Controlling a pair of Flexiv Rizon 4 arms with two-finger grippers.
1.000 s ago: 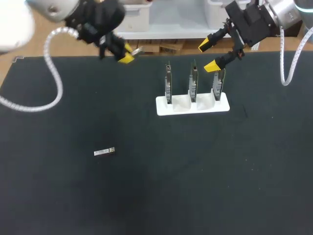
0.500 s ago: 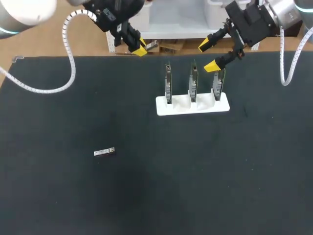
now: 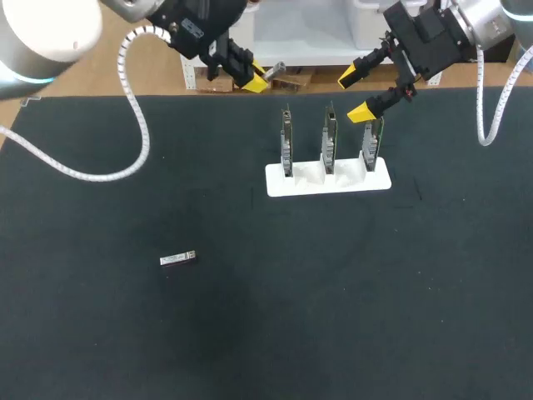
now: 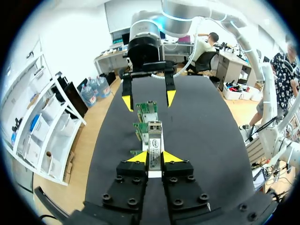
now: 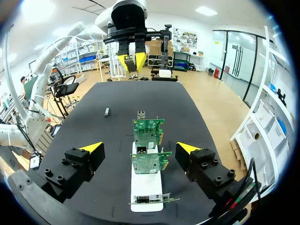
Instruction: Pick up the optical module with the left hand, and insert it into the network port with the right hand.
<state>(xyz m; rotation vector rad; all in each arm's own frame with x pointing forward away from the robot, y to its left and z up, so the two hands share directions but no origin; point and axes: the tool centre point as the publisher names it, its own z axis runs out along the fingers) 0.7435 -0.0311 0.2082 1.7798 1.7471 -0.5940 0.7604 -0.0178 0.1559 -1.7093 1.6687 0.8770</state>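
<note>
1. nearest on the black mat (image 3: 333,317), a second module (image 3: 178,259) lies flat where it lay a second ago, well apart from both arms. it plays no part for now.
2. further out, the white holder (image 3: 279,185) stands with its three network cards (image 3: 329,137) upright in a row, unmoved.
3. above the right-hand card hangs the right gripper (image 3: 354,95), in the same spot as a second ago. its fingers are spread wide with nothing between them. in its own wrist view the cards stand between and below the yellow tips.
4. at the far edge is the one real change: the left gripper (image 3: 254,79) has travelled along that edge toward the right arm over the last second. it is clamped on the optical module (image 4: 154,138), whose metal end sticks out ahead of the fingertips.
5. in the left wrist view the module points straight at the waiting right gripper, with the cards in between.
6. my reading: the pick-up is done and a handover is being lined up. the gap between the grippers is still plain, so the left arm likely has to come closer before the right fingers can close on the free end.
</note>
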